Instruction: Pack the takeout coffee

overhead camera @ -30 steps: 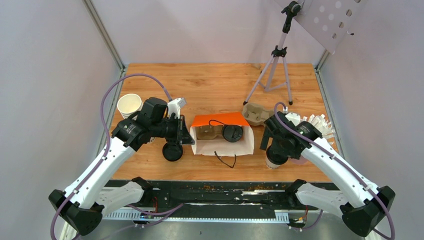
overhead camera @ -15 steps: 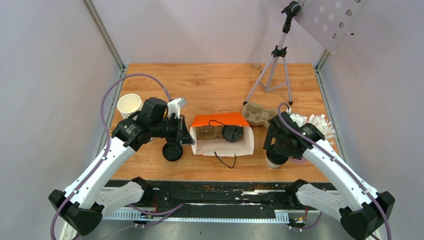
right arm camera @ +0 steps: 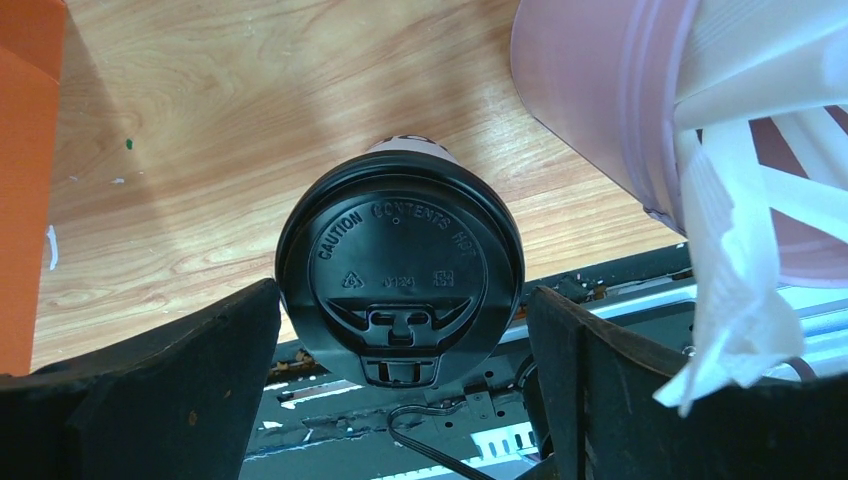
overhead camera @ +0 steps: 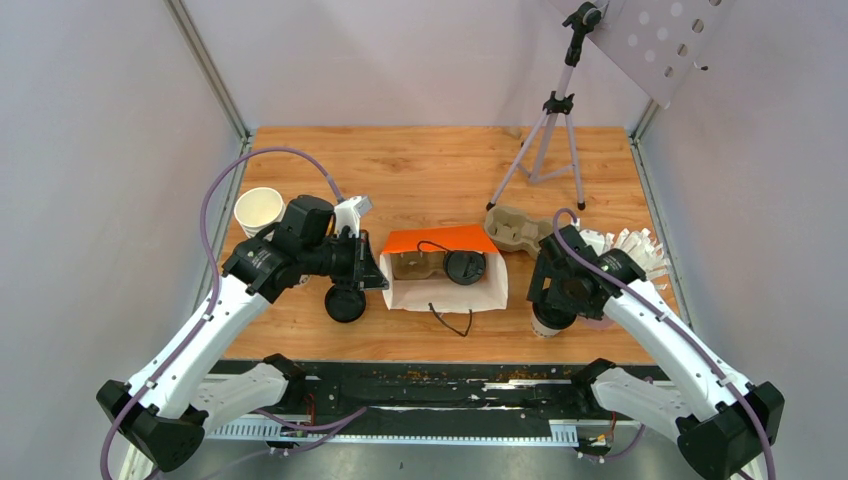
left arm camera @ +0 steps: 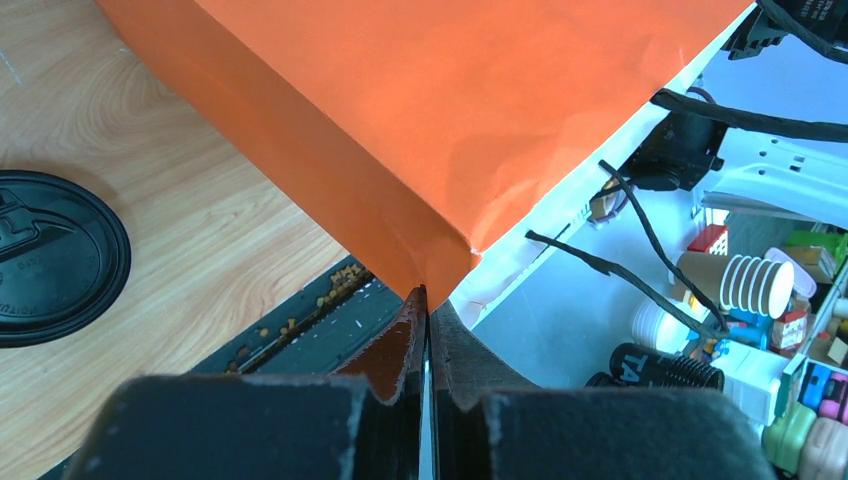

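An orange paper bag (overhead camera: 440,241) lies on its side mid-table, its white-lined mouth facing the near edge. Inside it are a brown cup carrier (overhead camera: 412,265) and a black-lidded cup (overhead camera: 465,267). My left gripper (overhead camera: 374,274) is shut on the bag's corner, which shows pinched between the fingertips in the left wrist view (left arm camera: 428,296). A second takeout coffee (overhead camera: 547,321), a white cup with a black lid (right arm camera: 400,265), stands near the front right. My right gripper (right arm camera: 400,350) is open, with its fingers either side of that lid and small gaps showing.
A loose black lid (overhead camera: 345,303) lies left of the bag. A lidless white cup stands at the left. A spare cardboard carrier (overhead camera: 515,228), a tripod (overhead camera: 548,140) and a pink tub of napkins (overhead camera: 625,255) are at the right.
My right gripper has lowered slightly around the lidded cup. The left gripper and the bag have not moved.
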You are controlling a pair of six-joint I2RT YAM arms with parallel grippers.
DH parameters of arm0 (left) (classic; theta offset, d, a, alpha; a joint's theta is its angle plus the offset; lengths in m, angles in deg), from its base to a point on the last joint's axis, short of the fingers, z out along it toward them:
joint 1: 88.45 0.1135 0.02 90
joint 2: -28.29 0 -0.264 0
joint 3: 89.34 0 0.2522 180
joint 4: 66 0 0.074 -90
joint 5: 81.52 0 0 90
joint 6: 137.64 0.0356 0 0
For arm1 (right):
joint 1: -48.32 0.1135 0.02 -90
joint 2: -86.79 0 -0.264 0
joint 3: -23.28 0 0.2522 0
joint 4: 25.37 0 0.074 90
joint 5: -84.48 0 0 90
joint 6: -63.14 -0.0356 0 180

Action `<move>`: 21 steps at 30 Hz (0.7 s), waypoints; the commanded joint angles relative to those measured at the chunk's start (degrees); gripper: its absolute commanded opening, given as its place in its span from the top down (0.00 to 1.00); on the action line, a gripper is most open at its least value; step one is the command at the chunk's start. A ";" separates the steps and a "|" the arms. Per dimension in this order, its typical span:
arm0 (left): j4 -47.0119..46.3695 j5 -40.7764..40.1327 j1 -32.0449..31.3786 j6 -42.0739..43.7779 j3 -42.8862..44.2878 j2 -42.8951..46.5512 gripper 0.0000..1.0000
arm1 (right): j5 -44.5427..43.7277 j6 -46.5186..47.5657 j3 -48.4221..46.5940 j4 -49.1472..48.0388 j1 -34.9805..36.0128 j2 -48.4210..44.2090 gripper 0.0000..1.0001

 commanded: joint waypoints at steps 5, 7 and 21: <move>-0.09 0.04 -0.05 1.17 2.26 0.93 0.93 | 0.56 1.87 0.78 -2.54 -0.55 -0.51 0.12; -0.20 0.17 -0.03 1.10 2.37 0.77 0.93 | 0.81 2.07 1.04 -2.69 -0.60 -0.58 0.16; -0.20 0.19 -0.05 1.13 2.23 0.96 0.93 | 1.40 3.63 2.45 -3.91 -0.96 -1.44 0.12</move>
